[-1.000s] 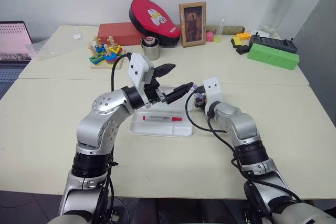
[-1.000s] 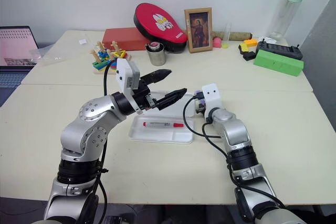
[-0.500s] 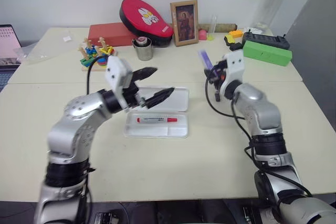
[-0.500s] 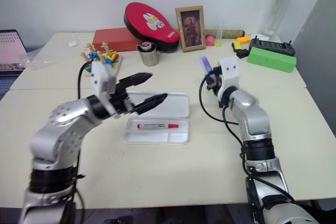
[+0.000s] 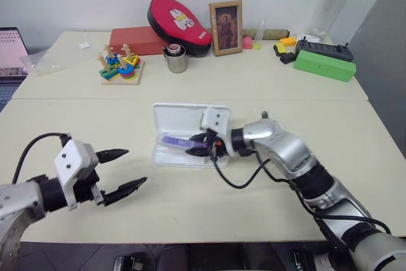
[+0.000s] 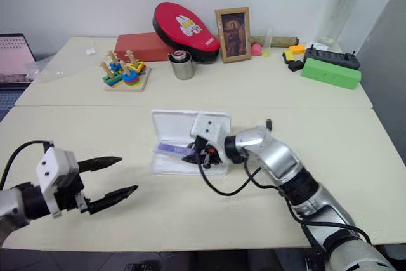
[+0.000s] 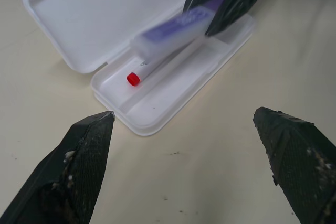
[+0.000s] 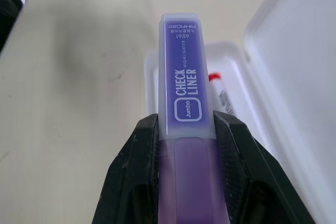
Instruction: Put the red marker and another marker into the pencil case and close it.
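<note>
The white pencil case (image 5: 181, 117) lies open at the table's middle, its lid (image 7: 105, 14) folded back. The red marker (image 7: 134, 78) lies in its tray, mostly covered; its red end shows (image 8: 215, 78). My right gripper (image 5: 202, 149) is shut on the other marker, a light purple highlighter (image 8: 184, 85), and holds it nearly level just above the tray (image 7: 173, 32), pointing to the left. My left gripper (image 5: 136, 167) hangs open and holds nothing, over the front left of the table, well clear of the case.
Along the table's back stand a red rabbit-print pouch (image 5: 177, 20), a picture frame (image 5: 225, 26), a metal cup (image 5: 176, 58), a coloured stacking toy (image 5: 120, 68), a red box (image 5: 136, 39), a green box (image 5: 327, 65) and a tall bottle (image 5: 333, 1). A laptop (image 5: 13, 46) sits far left.
My left arm has drawn back from above the case to the front left, still open. My right gripper has swung the highlighter from raised at the case's right down over the tray.
</note>
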Tool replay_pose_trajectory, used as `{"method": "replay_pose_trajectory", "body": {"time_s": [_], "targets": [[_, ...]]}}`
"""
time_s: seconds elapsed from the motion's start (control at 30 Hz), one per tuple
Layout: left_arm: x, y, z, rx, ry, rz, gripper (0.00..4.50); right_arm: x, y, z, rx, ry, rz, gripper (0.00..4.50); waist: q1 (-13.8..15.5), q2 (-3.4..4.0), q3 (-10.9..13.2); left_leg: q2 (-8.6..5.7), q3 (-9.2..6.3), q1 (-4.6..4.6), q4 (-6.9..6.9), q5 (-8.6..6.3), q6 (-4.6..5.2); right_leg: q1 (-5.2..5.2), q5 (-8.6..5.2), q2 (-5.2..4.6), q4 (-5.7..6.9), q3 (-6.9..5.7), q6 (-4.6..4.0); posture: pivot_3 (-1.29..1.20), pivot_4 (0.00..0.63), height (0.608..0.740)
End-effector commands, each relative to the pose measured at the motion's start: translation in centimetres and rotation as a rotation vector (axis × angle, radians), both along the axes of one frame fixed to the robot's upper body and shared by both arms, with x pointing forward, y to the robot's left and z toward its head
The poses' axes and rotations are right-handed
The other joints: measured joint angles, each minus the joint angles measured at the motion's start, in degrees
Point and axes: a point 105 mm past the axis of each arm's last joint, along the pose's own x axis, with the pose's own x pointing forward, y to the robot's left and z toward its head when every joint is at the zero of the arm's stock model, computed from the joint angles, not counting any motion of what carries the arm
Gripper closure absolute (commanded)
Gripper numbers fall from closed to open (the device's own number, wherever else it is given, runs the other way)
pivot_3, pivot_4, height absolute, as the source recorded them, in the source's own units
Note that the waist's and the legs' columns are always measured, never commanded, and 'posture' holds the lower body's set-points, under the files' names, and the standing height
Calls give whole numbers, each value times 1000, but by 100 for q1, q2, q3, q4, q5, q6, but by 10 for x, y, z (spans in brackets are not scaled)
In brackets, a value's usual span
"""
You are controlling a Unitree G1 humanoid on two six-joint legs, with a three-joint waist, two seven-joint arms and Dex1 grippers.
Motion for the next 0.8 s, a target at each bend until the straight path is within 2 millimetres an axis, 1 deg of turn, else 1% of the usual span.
{"method": "replay_pose_trajectory", "body": {"time_s": [0.03,0.37,0.43,0.47,0.53,0.57,0.63,0.67,0.7,0.73,0.77,0.8], "targets": [[-8,-4,8,-4,-37,12,0,4,12,6,-14,-67,29,3387,-2,0,0,1,-1,0,-1,0,0,0,0,1,3,-2,0,0,150,740],[-11,-9,9,-17,-43,32,0,0,18,-2,-50,-73,72,3387,-10,-2,-1,1,-4,1,-1,0,0,0,0,2,3,-3,-1,0,150,740],[-10,-10,9,-19,-46,35,0,0,19,-2,-48,-79,77,2685,-12,-2,-1,1,-3,1,-1,0,0,0,0,2,4,-3,-1,0,150,740],[-9,-10,10,-19,-47,35,0,0,19,-1,-46,-84,77,2540,-11,-2,-1,1,-4,1,-1,0,0,0,0,2,4,-3,-1,0,150,740],[-7,-12,9,-18,-48,31,0,2,20,2,-35,-92,74,2022,-12,-2,-1,1,-3,1,-1,0,0,0,0,2,3,-3,0,0,150,740],[-6,-12,10,-18,-50,28,0,3,20,6,-20,-96,75,1676,-12,-2,-1,1,-3,1,-1,0,0,0,0,2,4,-3,0,0,150,740],[-4,-13,10,-18,-52,24,0,3,22,12,10,-97,75,1127,-11,-2,-1,1,-4,1,-1,0,0,0,0,2,4,-3,0,0,150,740],[-3,-14,11,-18,-55,21,0,4,24,21,54,-113,79,920,-12,-2,-1,1,-4,1,-1,0,0,1,0,2,4,-4,0,0,150,740],[-2,-15,11,-19,-57,18,0,4,25,27,84,-125,81,544,-12,-2,-1,1,-4,1,-1,0,0,1,0,2,4,-3,0,0,150,740],[-1,-16,12,-21,-60,14,0,4,27,36,127,-133,87,318,-12,-2,-1,1,-4,0,-1,0,0,1,0,2,5,-4,0,0,150,740],[2,-20,15,-33,-75,1,0,1,26,52,205,-140,109,106,-13,-2,-1,1,-5,1,-1,0,0,2,0,2,5,-4,0,0,150,740],[5,-24,18,-48,-90,-13,0,-1,22,67,275,-137,123,38,-4,-1,0,1,-4,1,-1,0,0,2,0,2,5,-4,0,0,150,740]]}}
